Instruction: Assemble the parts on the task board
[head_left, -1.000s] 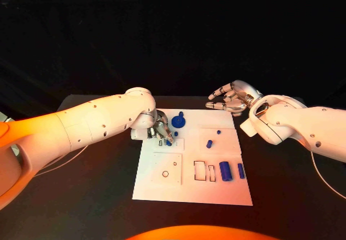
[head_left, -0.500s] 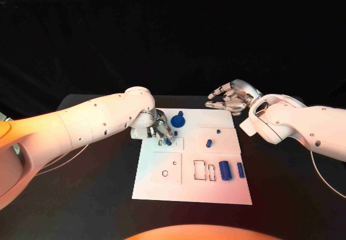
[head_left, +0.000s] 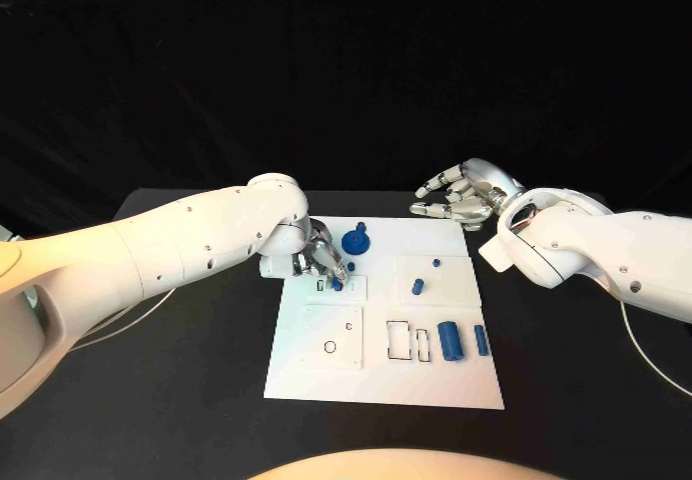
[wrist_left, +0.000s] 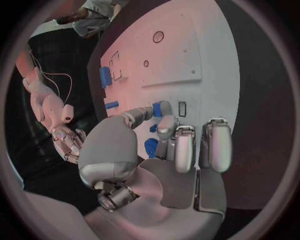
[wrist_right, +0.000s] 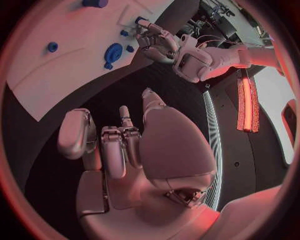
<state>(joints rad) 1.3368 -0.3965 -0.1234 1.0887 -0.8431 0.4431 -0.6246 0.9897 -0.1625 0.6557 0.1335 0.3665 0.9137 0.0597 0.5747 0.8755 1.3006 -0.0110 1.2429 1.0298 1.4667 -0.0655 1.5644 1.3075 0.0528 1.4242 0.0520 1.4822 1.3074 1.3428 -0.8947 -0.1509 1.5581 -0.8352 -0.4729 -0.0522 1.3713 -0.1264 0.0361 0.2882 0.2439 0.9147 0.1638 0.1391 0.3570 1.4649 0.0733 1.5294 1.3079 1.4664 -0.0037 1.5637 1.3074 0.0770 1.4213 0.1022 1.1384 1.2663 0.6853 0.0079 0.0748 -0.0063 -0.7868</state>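
Early going, I judge: the left hand (head_left: 320, 262) pinches a small blue part (head_left: 336, 284) over the board (head_left: 378, 385), other parts lie loose, right hand (head_left: 459, 196) idle, fingers apart.

One task board (head_left: 433, 385), two hands, and several blue parts on it, one pinched.

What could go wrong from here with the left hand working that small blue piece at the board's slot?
1. The left hand pinches a small blue part right beside a narrow slot; slightly tilted, it could jam or slip out.
2. Its fingers partly hide the part from the head view, so alignment is hard to check.
3. Pressing near the task board edge might shift the board and roll the loose blue cylinder.
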